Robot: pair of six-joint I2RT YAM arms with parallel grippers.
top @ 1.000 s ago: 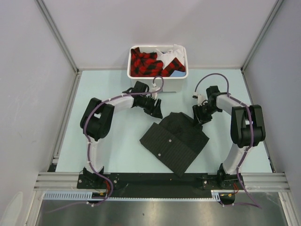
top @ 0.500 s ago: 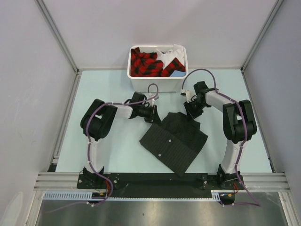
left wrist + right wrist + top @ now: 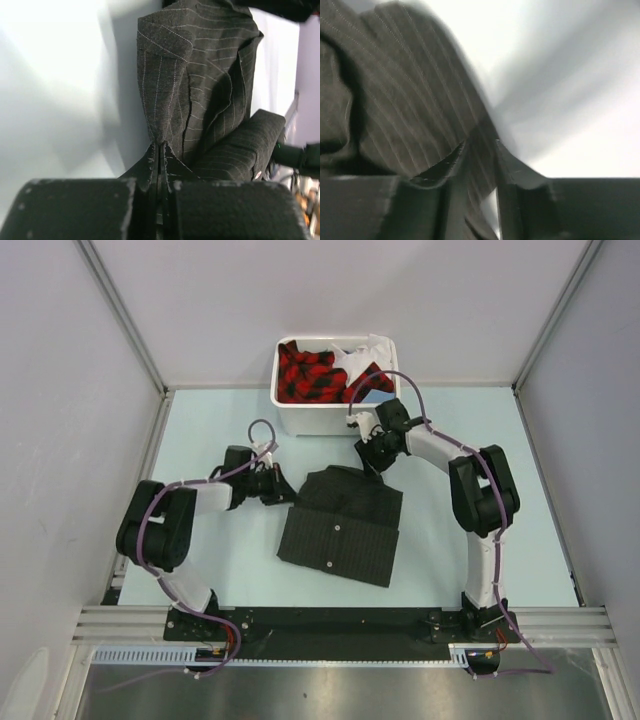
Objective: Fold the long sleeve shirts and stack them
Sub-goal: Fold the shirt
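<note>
One pinch held the black pinstriped shirt [image 3: 340, 530]: only the left gripper [image 3: 160, 160] clamped an edge; a thin bite could slip, spilling the fold.

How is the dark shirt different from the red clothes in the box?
The dark shirt has pale stripes; the red clothes are black-checked. The dark shirt lies on the table, pinched by the left gripper; the red clothes sit bunched in the box. Both are cloth.
</note>
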